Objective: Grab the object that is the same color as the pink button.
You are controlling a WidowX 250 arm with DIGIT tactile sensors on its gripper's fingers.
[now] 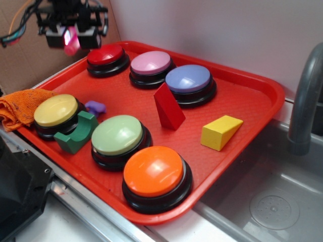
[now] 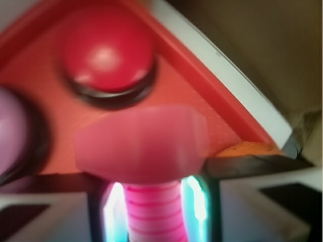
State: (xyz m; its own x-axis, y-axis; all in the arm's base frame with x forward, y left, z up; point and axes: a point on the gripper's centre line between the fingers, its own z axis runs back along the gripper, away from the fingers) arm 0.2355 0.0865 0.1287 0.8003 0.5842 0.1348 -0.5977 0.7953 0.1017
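My gripper (image 1: pixel 71 41) hangs in the air above the tray's far left corner, shut on the bright pink toy bolt (image 1: pixel 71 41). In the wrist view the bolt (image 2: pixel 146 151) fills the middle: its flat angular head points away from me and its ribbed shaft runs down between the fingers (image 2: pixel 202 212). The pale pink button (image 1: pixel 151 64) sits on its black base at the back of the red tray (image 1: pixel 242 116), between the red button (image 1: pixel 106 55) and the lavender-blue button (image 1: pixel 188 79). It shows at the left edge of the wrist view (image 2: pixel 12 128).
On the tray are also a yellow button (image 1: pixel 55 111), a green button (image 1: pixel 117 135), an orange button (image 1: pixel 153 171), a red wedge (image 1: pixel 169 107), a yellow wedge (image 1: pixel 220 132), a green arch block (image 1: pixel 76 135) and a small purple piece (image 1: pixel 96 107). An orange cloth (image 1: pixel 20 106) lies left; a sink and tap (image 1: pixel 305 101) right.
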